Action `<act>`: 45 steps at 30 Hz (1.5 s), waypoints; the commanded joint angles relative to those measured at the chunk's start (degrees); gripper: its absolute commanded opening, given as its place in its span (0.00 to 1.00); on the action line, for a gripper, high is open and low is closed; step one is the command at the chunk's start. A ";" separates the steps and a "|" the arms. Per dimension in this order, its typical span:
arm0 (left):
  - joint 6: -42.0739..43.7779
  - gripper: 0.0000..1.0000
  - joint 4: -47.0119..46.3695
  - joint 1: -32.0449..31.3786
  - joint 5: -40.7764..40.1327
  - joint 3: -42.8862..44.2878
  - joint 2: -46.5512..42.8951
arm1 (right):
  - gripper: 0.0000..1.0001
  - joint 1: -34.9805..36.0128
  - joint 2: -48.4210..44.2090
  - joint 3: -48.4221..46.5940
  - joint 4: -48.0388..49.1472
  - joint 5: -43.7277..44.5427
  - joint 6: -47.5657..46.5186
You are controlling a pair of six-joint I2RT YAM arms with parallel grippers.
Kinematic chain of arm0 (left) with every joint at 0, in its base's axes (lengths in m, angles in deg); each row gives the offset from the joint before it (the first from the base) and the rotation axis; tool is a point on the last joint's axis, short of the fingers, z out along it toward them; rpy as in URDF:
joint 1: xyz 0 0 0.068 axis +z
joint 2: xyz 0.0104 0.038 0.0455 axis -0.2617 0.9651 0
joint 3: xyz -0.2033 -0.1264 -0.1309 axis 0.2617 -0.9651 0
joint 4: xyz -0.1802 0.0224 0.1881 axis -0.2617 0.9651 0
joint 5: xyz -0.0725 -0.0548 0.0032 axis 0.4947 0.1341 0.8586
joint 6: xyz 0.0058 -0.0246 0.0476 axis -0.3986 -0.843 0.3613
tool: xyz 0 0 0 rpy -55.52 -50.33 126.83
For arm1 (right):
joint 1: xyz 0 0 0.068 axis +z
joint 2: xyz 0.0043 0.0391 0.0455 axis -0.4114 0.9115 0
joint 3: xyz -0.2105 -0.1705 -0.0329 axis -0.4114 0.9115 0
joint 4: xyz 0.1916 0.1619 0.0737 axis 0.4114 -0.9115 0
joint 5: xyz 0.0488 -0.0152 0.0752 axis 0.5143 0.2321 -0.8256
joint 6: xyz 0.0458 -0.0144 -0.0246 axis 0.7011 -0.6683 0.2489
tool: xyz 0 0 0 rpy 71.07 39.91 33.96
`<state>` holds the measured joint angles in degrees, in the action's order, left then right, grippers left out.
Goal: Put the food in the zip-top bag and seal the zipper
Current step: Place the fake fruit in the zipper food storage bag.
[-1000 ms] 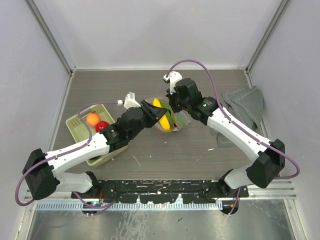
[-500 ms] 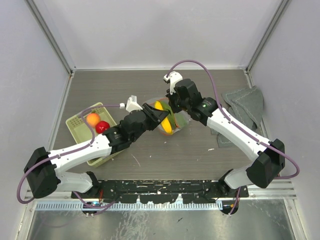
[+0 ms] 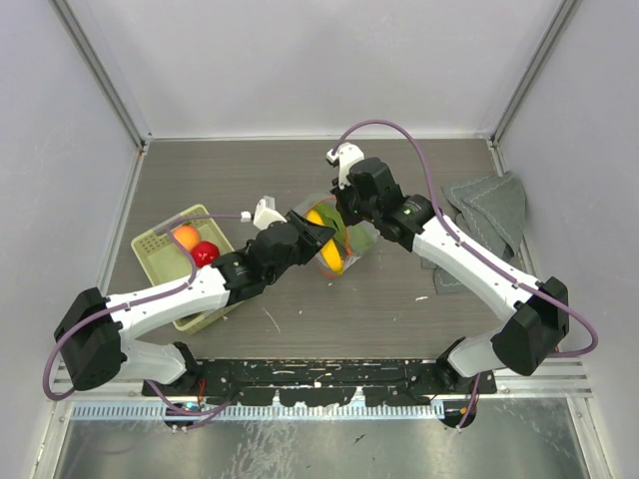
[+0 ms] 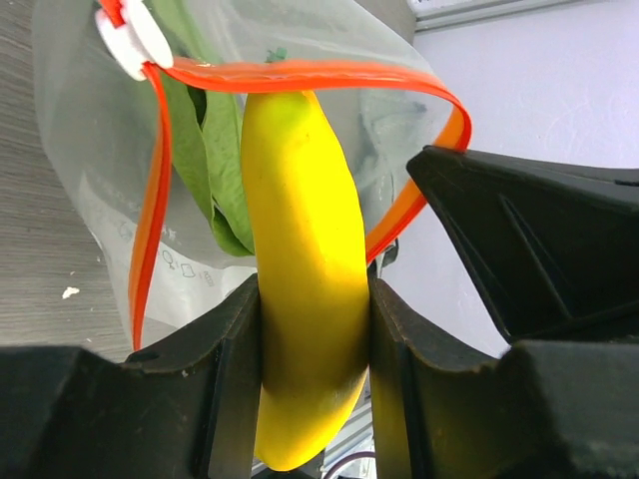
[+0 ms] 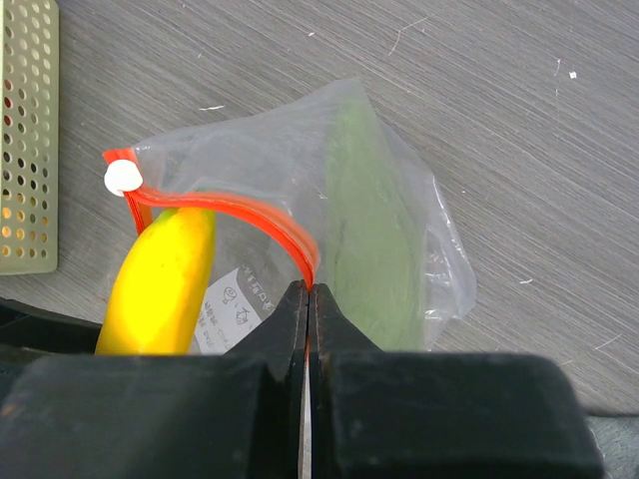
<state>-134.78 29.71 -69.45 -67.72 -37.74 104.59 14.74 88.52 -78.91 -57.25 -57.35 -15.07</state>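
So, left gripper (image 4: 312,329) clamps the yellow food piece (image 4: 300,220), poking it into the mid-table zip-top bag (image 5: 444,261) from 8 o'clock. Right gripper (image 5: 308,299), pressed together, pinches the zipper (image 5: 240,208) at the bag's 12 o'clock. Leafy green piece (image 5: 364,230) is probably inside.

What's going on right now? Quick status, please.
Left pincer gripping banana, tip in bag mouth. Right pincer shut on zipper. Leaf inside. Nothing blocking.

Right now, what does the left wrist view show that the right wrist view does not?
Only left wrist: the left end effector gripping the yellow piece by its sides, its tip at the mouth of the clear bag. Only right wrist: the green basket. Both: the yellow piece, zipper, white slider and the leafy green piece inside the bag.
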 commanded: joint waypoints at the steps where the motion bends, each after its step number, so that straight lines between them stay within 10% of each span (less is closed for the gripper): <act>1: -2.13 0.00 2.49 1.63 -2.60 3.00 -0.78 | 0.00 0.06 -2.95 -0.42 4.53 -0.09 0.77; 27: 1.10 0.05 2.72 11.19 -1.90 5.19 0.22 | 0.00 0.01 -3.02 1.95 11.47 -7.71 5.37; 45: 4.96 0.61 10.52 11.21 -2.67 7.61 0.84 | 0.00 -0.01 -3.14 2.73 12.40 -6.23 5.38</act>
<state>-132.33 38.71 -58.55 -68.03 -33.17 108.11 14.80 87.45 -76.15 -49.14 -64.36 -10.53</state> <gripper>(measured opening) 0.565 0.031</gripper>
